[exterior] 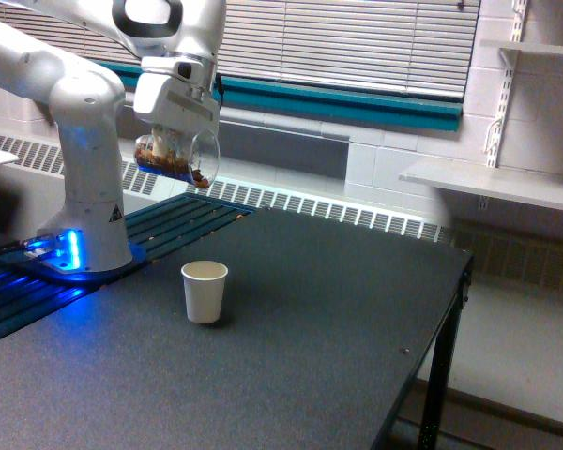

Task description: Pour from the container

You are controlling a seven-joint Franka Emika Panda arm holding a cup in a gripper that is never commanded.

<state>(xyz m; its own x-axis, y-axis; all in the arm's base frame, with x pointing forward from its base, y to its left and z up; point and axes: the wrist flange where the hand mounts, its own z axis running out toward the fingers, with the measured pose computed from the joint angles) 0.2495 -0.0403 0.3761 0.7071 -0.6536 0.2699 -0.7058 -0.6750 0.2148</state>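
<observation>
The gripper (172, 141) clamps the tilted container (180, 156) high above the upright paper cup (205, 292).

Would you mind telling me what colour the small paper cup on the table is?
White, with a cream inside: the paper cup shows only in the exterior view.

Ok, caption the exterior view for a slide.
Franka gripper holds a tilted clear container of brown bits above a white paper cup.
</observation>
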